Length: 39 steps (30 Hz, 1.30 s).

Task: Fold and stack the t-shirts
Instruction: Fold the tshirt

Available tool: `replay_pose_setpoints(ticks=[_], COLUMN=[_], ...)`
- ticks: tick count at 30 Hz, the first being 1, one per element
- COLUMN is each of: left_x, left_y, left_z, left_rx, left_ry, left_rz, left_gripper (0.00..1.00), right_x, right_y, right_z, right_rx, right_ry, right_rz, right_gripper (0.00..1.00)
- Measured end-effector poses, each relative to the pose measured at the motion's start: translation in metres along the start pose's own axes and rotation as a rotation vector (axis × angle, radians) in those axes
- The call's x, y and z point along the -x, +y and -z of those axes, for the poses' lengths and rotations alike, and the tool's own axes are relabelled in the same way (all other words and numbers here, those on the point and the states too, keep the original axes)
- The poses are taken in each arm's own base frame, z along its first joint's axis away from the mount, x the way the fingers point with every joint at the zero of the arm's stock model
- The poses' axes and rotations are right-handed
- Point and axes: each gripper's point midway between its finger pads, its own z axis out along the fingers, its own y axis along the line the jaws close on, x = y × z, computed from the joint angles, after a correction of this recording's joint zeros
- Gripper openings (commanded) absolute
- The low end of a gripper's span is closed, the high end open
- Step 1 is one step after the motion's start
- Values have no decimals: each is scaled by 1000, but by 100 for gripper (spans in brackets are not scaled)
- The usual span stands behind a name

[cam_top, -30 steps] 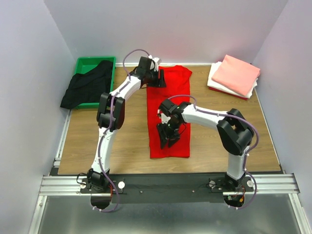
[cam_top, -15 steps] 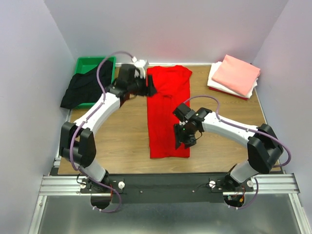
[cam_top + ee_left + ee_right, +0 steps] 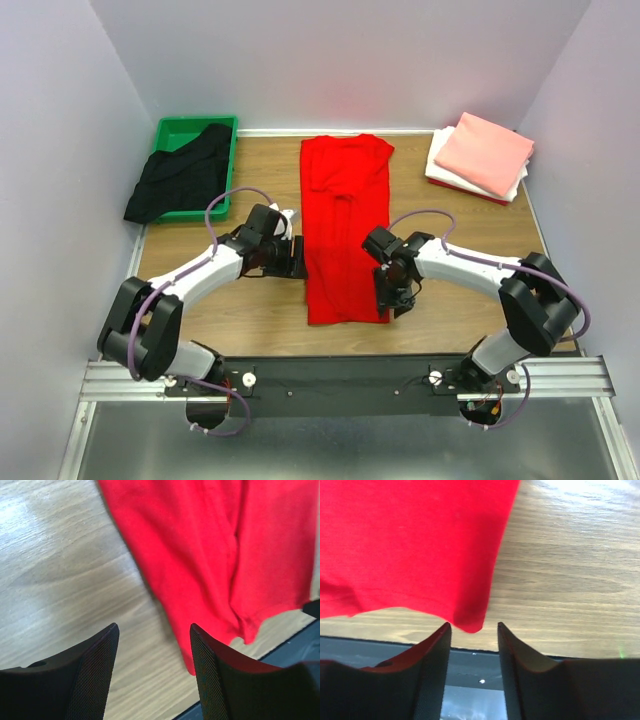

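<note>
1. Red t-shirt [image 3: 345, 230] lies flat in the middle of the frame as a long narrow strip, sleeves folded in, collar end toward the far wall, hem toward the arm bases.
2. Right gripper [image 3: 394, 298] sits at the shirt's lower right corner. In the right wrist view the jaws are parted a little, and the corner of the cloth lies at the gap between the fingertips [image 3: 445, 630]. Nothing looks pinched.
3. Left gripper [image 3: 296, 258] is just beside the shirt's left edge, nearer the hem. In the left wrist view the jaws are wide apart over bare wood and hold nothing. The red edge runs close to the right-hand finger [image 3: 207, 670].
4. Black t-shirt [image 3: 180, 180] is unfolded, in the green tray [image 3: 195, 126] and draped over its left edge at upper left.
5. Salmon-pink folded shirt [image 3: 484, 152] sits on top of the white folded shirt [image 3: 438, 166] at upper right.
6. All of it rests on the wooden table [image 3: 250, 310].
</note>
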Motion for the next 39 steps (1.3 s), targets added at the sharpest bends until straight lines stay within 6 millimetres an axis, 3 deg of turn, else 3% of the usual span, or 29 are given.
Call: replay_pose_setpoints(ticks=[3, 10, 14, 16, 23, 34, 39], left_x=[-1, -25, -37, -42, -63, -85, -94], left_y=[-5, -5, -12, -16, -20, -34, -44], left_z=[6, 3, 1, 0, -3, -10, -15], left_rx=[-23, -50, -71, -80, -87, -122, -154], left_ry=[-23, 26, 59, 75, 129, 203, 242], left_rz=[4, 24, 17, 13, 35, 54, 49], left_gripper=[65, 63, 61, 60, 54, 53, 43], right_x=[-5, -8, -8, -8, -8, -8, -8], right_y=[-5, -9, -10, -9, -7, -6, -6], right_z=[-8, -18, -22, -23, -24, -24, -24], right_rx=[-16, -16, -13, -9, 2, 7, 8], right_ry=[16, 14, 11, 9, 7, 8, 9], right_rz=[-2, -2, 0, 0, 2, 3, 3], right_gripper=[45, 41, 34, 24, 23, 22, 22])
